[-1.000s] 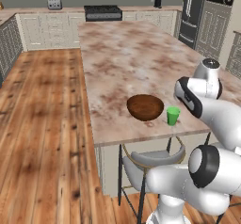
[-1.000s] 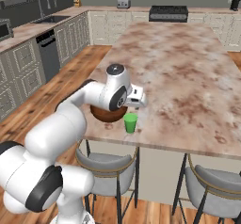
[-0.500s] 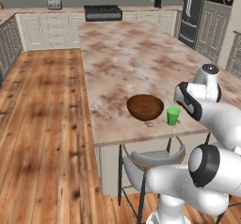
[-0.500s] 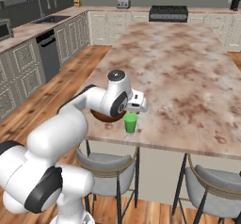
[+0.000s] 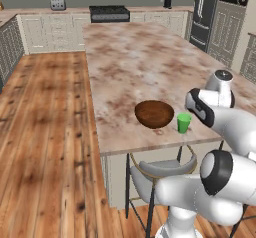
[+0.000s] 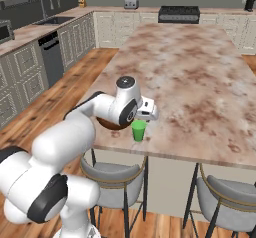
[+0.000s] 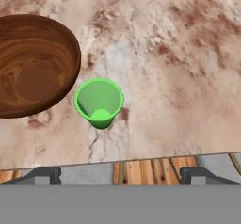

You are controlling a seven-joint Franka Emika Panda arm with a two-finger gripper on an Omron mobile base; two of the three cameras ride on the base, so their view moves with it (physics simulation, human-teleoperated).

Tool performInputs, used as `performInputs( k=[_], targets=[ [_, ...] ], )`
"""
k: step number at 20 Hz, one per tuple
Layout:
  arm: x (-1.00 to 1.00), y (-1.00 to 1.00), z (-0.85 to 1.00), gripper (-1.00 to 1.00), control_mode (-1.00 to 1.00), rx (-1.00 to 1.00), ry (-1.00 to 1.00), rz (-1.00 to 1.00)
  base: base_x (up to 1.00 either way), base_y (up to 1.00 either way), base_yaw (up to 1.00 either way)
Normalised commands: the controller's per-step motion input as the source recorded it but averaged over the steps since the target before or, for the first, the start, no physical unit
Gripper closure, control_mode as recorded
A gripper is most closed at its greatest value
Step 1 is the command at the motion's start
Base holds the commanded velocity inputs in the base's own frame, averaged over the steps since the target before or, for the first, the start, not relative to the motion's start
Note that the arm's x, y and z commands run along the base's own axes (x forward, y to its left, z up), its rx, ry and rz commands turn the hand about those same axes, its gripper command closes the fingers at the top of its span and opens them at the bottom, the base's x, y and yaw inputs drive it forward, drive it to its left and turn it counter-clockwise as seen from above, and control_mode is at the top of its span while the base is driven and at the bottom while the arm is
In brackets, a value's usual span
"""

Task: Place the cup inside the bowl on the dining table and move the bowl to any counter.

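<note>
The small green cup [image 5: 184, 123] [image 6: 138, 130] [image 7: 99, 101] stands upright and empty near the front edge of the dining table [image 5: 130, 57] [image 6: 200, 77]. Just to its left in the left base view lies the wide dark brown bowl [image 5: 154, 114] [image 7: 30, 65], empty; in the right base view the bowl [image 6: 111, 125] is mostly hidden behind my arm. My gripper [image 6: 146, 114] [image 7: 120, 173] hangs open a little above the cup, pointing down at it. Its fingertips [image 7: 43, 175] stand wide apart and hold nothing.
Metal-legged stools [image 5: 160, 168] [image 6: 114, 174] [image 6: 226, 202] are tucked under the table's near edge. A counter with a sink [image 6: 47, 26] runs along the left wall. The stove [image 5: 108, 12], a toaster [image 5: 57, 3] and the dark fridge [image 5: 210, 12] stand at the back.
My wrist and hand have come down slightly toward the cup. Cup and bowl have not moved, and the gripper has stayed open.
</note>
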Motion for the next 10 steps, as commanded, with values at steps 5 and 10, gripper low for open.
performInputs(
  k=[5, 10],
  targets=[
    [0.15, 0.0, -0.09, -1.0, -1.0, 0.0, 0.0, 0.0, 0.0, 0.0, 0.0],
    [0.18, 0.0, -0.11, -1.0, -1.0, 0.0, 0.0, 0.0, 0.0, 0.0, 0.0]
  ],
)
